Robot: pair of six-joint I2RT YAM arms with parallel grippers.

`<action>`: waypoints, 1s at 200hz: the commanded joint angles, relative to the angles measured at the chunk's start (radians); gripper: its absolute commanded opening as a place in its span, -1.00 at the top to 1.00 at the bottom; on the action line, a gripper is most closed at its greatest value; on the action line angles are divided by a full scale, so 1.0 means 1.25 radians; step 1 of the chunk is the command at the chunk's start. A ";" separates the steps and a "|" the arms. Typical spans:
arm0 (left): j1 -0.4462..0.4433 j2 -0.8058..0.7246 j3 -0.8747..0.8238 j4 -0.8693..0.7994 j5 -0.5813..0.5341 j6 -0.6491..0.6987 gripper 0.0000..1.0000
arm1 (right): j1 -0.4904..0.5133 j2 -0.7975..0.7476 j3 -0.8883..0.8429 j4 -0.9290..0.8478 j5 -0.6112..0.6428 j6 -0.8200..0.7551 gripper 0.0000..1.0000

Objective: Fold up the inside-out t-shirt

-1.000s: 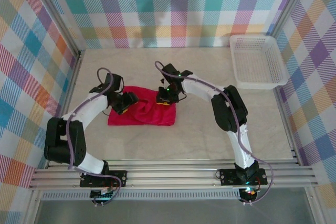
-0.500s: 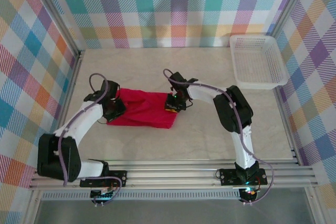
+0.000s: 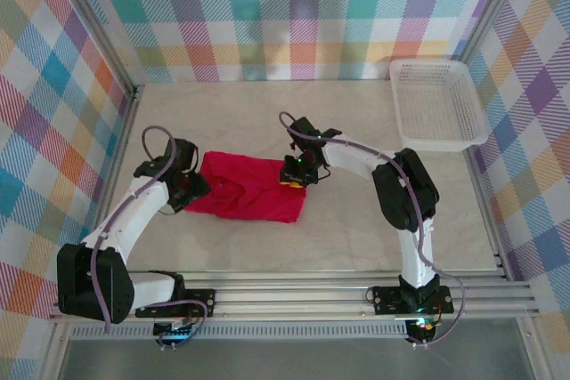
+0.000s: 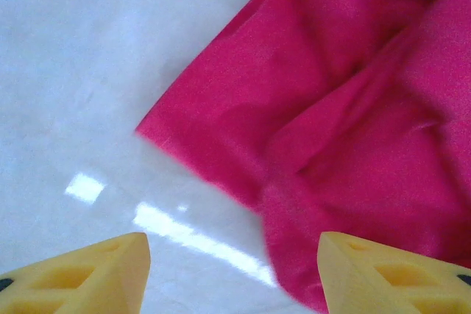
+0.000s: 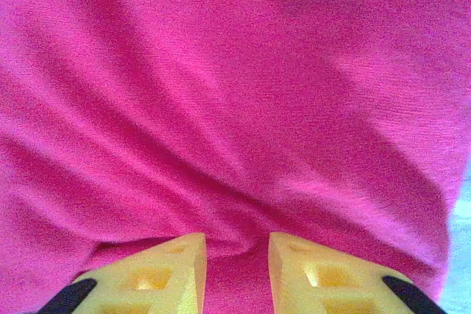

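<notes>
The inside-out t-shirt [image 3: 245, 189] lies as a rumpled bright red rectangle on the pale table, left of centre. My left gripper [image 3: 184, 191] hovers at the shirt's left edge, open. In the left wrist view its yellow fingers [image 4: 96, 273] straddle bare table, and the red cloth [image 4: 346, 108] reaches under the right finger. My right gripper [image 3: 295, 173] sits on the shirt's far right corner. In the right wrist view its jaws stand narrow [image 5: 237, 244], with red fabric [image 5: 235, 93] visible between them and creases fanning out from the gap.
A white mesh basket [image 3: 436, 104] stands at the back right corner. Checked walls close in the table on three sides, and the metal rail with both arm bases runs along the near edge. Bare tabletop [image 3: 356, 229] stretches in front of and behind the shirt.
My left gripper slid left off the shirt to its left edge, shutting briefly on the way, and now stands open. The right gripper shifted slightly right with the cloth, and the shirt lies more spread.
</notes>
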 commanded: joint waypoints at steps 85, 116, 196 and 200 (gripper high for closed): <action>0.008 0.358 0.243 0.119 0.082 0.060 -0.09 | 0.022 -0.077 -0.002 0.000 -0.043 -0.013 0.32; 0.012 0.407 0.273 0.151 0.084 0.043 0.57 | 0.024 -0.053 -0.005 0.017 -0.057 -0.002 0.33; 0.053 0.564 0.602 -0.012 0.114 0.120 0.88 | 0.077 0.032 -0.126 0.089 -0.055 0.056 0.46; 0.052 0.580 0.611 -0.017 0.122 0.124 0.86 | 0.080 0.032 -0.130 0.093 -0.056 0.059 0.46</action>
